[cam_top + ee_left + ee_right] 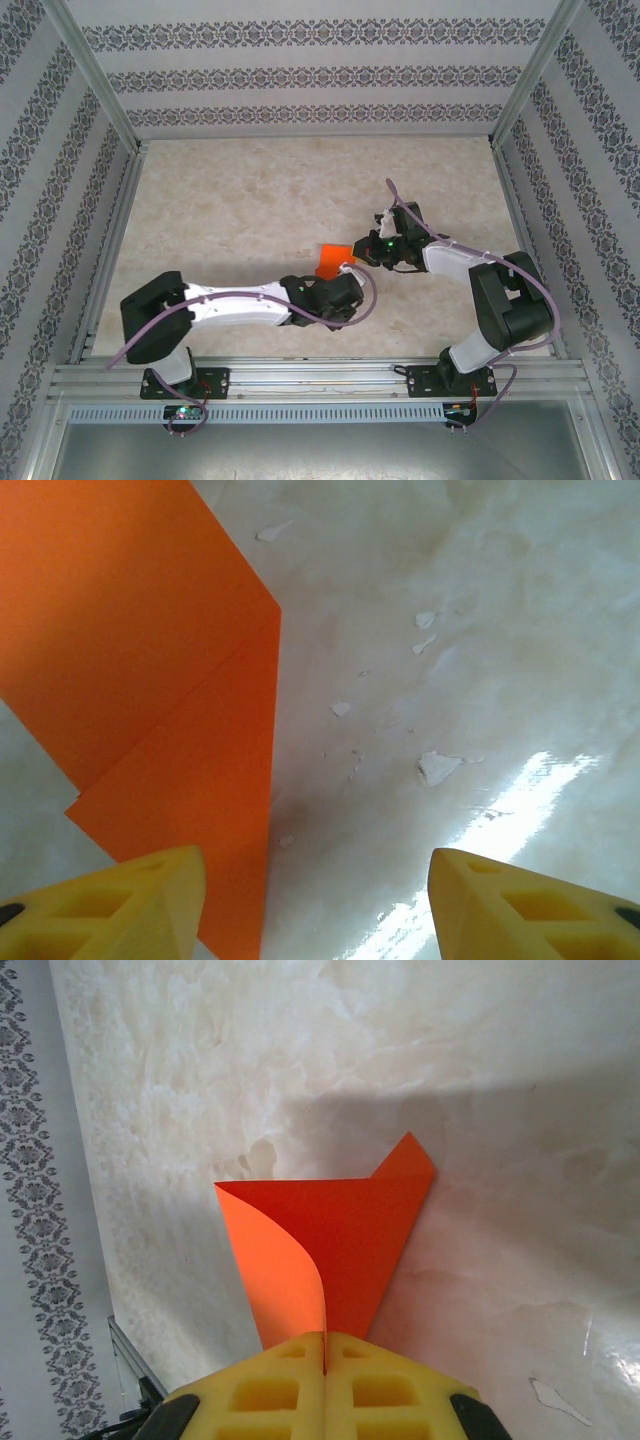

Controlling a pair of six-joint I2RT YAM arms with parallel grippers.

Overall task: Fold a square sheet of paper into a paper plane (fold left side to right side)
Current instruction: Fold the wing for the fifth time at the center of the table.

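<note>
The right tool (325, 1350) is clamped on a lifted flap of the orange paper (350, 1220), which lies mid-width on the tabletop (250, 200), toward its near edge. The left tool (315, 900) hangs apart over the paper's edge. Mid-fold, likely: next, carry the flap across and crease.

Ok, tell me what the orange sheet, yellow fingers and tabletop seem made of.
Thin orange-red folded sheet: paper, matte; it curls and holds sharp creases. Yellow gripper fingers: likely moulded plastic, dull, with hollow pockets. Pale marbled tabletop: glossy, perhaps laminate; glare and chipped flecks.
</note>
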